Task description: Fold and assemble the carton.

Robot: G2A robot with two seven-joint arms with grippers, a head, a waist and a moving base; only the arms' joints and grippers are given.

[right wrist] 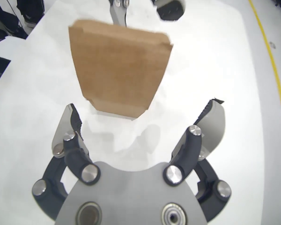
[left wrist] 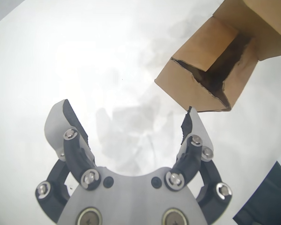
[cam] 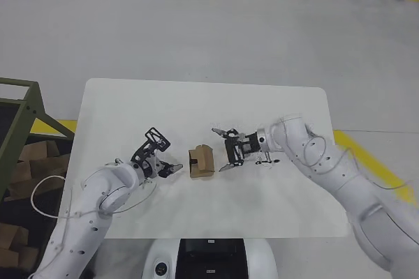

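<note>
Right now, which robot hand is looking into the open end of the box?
The left gripper. From its side the box shows an open end with loose flaps, while the right gripper faces a plain closed cardboard wall.

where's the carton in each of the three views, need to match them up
top view: carton near the middle of the white table.
left wrist view: close by one fingertip of the open left gripper, open end toward the camera.
right wrist view: straight ahead of the open right gripper, plain face toward it.
shared landmark: the white table under it.
</note>
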